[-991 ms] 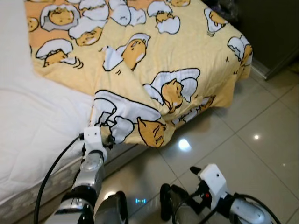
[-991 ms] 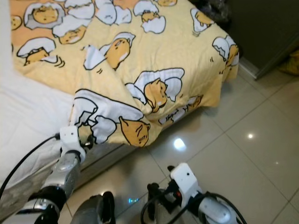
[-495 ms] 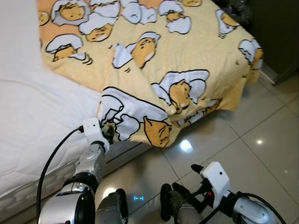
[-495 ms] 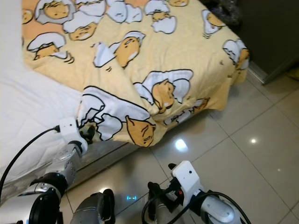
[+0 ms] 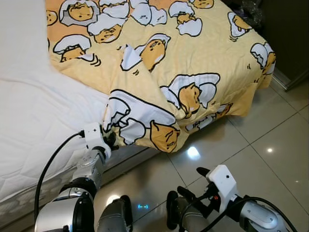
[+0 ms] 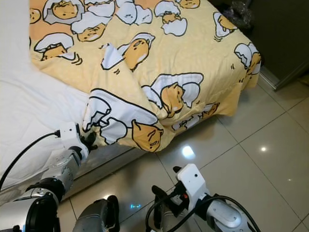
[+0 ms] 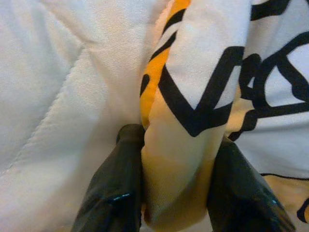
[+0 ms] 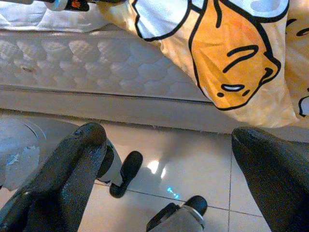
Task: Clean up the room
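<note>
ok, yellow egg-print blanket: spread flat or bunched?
Mostly spread flat. The yellow egg-print blanket is folded over at the edge where the left gripper pinches it.

Both head cameras look steeply down from above, sharing the yellow cartoon-egg-print quilt [image 5: 183, 63] across the upper frame, the white quilted mattress [image 5: 34, 125] at left and the glossy grey tiled floor [image 6: 251, 145] lower right. The left wrist camera sits pressed right up against a fold of that quilt. The right wrist camera looks low across the floor at the mattress side.
</note>
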